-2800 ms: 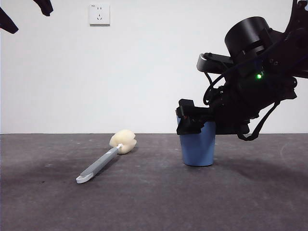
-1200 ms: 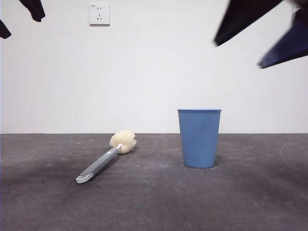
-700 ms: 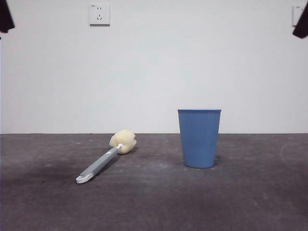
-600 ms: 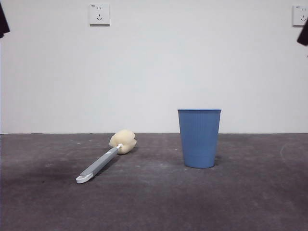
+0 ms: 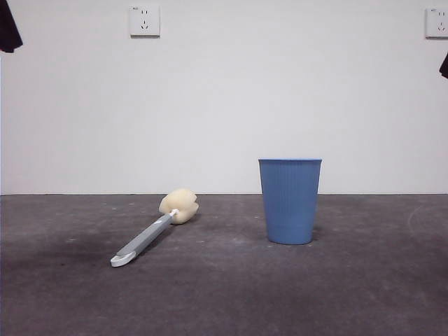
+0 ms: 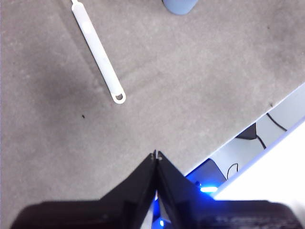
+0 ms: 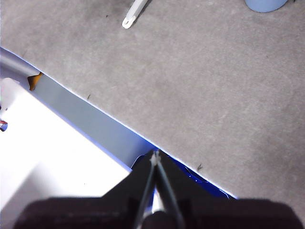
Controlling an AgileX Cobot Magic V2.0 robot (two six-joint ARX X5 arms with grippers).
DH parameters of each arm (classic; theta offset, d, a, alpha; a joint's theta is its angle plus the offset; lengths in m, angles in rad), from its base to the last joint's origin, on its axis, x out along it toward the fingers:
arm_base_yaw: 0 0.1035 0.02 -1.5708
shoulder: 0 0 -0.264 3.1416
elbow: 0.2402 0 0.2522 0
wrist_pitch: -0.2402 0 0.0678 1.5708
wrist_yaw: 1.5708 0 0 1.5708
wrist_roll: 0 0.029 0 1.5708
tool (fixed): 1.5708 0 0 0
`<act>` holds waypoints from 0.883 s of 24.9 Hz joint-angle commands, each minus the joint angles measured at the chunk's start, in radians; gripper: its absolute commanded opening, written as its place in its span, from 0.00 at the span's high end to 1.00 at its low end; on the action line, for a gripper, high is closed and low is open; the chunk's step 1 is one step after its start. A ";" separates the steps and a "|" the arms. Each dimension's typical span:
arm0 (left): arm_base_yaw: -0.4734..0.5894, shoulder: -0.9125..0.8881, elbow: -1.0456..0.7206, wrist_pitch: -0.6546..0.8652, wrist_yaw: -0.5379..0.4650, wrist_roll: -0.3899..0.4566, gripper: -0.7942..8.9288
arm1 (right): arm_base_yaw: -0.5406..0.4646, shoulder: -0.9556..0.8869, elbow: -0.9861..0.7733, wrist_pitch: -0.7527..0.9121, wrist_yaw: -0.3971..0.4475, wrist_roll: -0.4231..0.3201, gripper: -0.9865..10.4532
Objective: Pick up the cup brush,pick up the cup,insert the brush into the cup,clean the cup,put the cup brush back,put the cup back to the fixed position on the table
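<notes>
The blue ribbed cup (image 5: 290,201) stands upright on the dark grey table (image 5: 224,294), right of centre, with nothing touching it. The cup brush (image 5: 155,229) lies flat to its left, its cream sponge head (image 5: 179,206) toward the wall and its white looped tip (image 5: 122,260) toward the front. In the left wrist view the brush handle (image 6: 98,58) and a bit of the cup (image 6: 180,5) show far beyond my left gripper (image 6: 156,155), which is shut and empty. My right gripper (image 7: 155,155) is also shut and empty, high over the table's front edge, with the brush tip (image 7: 133,14) and cup (image 7: 265,5) distant.
Both arms show only as black tips at the top corners, one on the left (image 5: 8,28) and one on the right (image 5: 444,66). Two wall sockets (image 5: 144,21) sit on the white wall behind. The table's front edge (image 7: 95,114) runs below the right gripper.
The right arm let go of the cup and rose away to the top right corner. The left arm tip also drew back. The cup and brush stayed put.
</notes>
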 commanded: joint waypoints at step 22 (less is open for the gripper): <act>0.523 -0.700 -0.712 1.012 -0.080 0.153 0.92 | 0.002 -0.001 0.006 0.003 0.002 0.006 0.91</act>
